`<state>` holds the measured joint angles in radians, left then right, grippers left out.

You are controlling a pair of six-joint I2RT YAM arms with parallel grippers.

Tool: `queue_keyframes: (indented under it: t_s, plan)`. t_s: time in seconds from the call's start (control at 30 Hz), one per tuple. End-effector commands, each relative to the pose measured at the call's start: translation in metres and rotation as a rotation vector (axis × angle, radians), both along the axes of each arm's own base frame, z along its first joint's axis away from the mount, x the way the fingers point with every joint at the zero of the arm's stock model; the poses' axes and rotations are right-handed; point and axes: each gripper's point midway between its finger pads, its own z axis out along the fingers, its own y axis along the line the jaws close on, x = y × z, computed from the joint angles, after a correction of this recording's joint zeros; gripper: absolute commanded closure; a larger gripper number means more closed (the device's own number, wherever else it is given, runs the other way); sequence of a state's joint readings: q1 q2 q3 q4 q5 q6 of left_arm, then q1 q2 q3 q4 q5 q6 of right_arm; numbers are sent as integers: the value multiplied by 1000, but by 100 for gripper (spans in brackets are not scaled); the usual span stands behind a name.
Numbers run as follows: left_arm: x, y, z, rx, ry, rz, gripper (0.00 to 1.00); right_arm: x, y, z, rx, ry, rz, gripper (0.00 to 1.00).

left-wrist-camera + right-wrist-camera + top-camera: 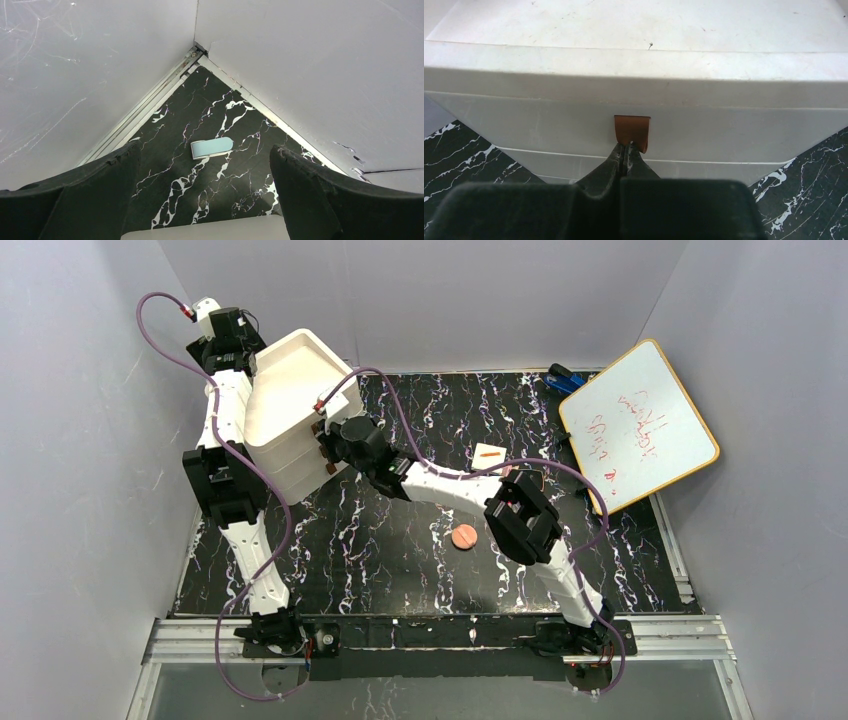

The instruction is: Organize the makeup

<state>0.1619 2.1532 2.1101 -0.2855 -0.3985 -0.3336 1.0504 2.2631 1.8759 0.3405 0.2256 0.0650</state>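
Makeup (pixel 464 536) partly behind right arm (pixel 450 485); right end effector (pixel 628 150) tight on drawer tab (pixel 632 127)

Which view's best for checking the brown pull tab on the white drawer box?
Right wrist: the brown pull tab is centred and close on the white drawer box, with the right hand pinching its lower edge. Top external shows only small brown specks by that hand. Left wrist misses it.

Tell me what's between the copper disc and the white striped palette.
The right arm's white forearm crosses above that gap in the top view, hiding part of the table between the copper disc and the white palette.
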Motion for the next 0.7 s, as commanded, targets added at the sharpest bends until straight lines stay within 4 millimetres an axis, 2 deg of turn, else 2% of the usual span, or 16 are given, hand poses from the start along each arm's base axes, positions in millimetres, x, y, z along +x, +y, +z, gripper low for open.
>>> queue_keyframes:
  t_s: [0.0,0.3,0.63,0.67]
  plan:
    - [-6,-18,8,-4,35,-73,2,-1,6,27,57,-60,-3,99]
    - [-3,-17,8,26,35,-89,1,-21,-18,18,5,-49,-15,99]
    - [-3,-16,6,27,36,-87,1,-55,-70,1,-29,16,-50,99]
    - [-3,-16,6,28,35,-87,2,-59,-76,-6,-43,26,-54,99]
